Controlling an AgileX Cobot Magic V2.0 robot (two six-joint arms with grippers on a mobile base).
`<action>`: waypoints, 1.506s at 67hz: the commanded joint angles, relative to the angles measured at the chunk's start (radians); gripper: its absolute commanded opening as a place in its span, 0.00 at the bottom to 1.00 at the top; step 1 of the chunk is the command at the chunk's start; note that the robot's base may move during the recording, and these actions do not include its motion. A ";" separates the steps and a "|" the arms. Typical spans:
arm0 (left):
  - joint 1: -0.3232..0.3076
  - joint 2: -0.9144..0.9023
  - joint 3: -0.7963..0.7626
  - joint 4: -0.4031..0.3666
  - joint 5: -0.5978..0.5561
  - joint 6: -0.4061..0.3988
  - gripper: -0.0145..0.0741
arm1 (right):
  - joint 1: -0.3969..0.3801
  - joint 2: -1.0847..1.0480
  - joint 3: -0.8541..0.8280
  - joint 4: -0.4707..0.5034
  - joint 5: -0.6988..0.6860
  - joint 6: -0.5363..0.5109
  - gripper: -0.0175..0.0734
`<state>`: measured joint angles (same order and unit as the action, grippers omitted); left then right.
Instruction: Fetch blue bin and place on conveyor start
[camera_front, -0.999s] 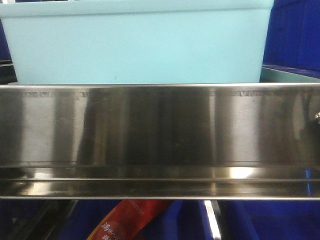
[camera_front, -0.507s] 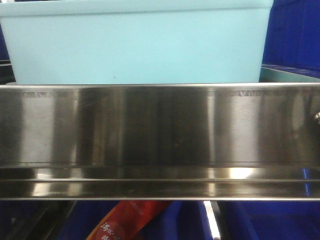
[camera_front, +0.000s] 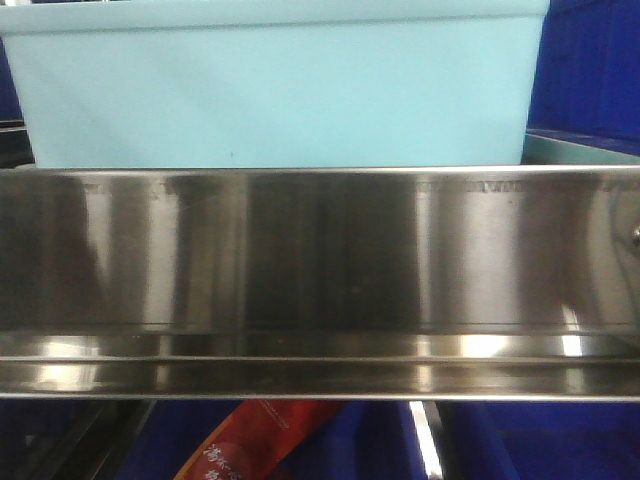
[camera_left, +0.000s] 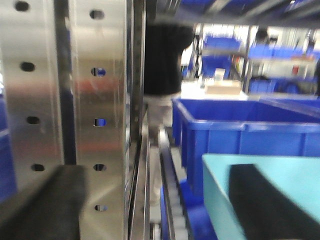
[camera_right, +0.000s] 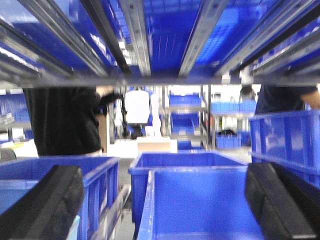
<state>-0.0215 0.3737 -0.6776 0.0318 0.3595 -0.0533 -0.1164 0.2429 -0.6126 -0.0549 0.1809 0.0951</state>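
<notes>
Since the earlier frame the pale aqua-blue rectangular plastic bin (camera_front: 275, 95) has not moved; only reflections on the shiny stainless-steel rail (camera_front: 320, 260) have shifted. You see the bin behind that rail, beside royal-blue plastic crates (camera_left: 235, 135). The left gripper (camera_left: 155, 172) is spread, with one finger (camera_left: 265, 200) over the bin; contact is unclear through blur. The right gripper (camera_right: 162, 172) is spread wide above such crates.

The blue bin (camera_front: 275, 95) has its base hidden behind the steel rail (camera_front: 320, 270); the red packet (camera_front: 250, 445) below is part covered, part cut off.
</notes>
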 joint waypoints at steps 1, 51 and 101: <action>-0.056 0.072 -0.055 0.001 -0.001 0.002 0.81 | 0.001 0.071 -0.051 -0.001 -0.003 -0.007 0.82; -0.335 0.894 -0.753 -0.008 0.538 -0.037 0.81 | 0.442 0.941 -0.810 0.036 0.739 0.024 0.82; -0.235 1.324 -0.900 -0.056 0.664 -0.037 0.81 | 0.426 1.535 -1.063 0.042 0.904 0.101 0.79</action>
<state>-0.2581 1.6886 -1.5698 0.0000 1.0263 -0.0824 0.3151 1.7681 -1.6647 -0.0082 1.1092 0.1919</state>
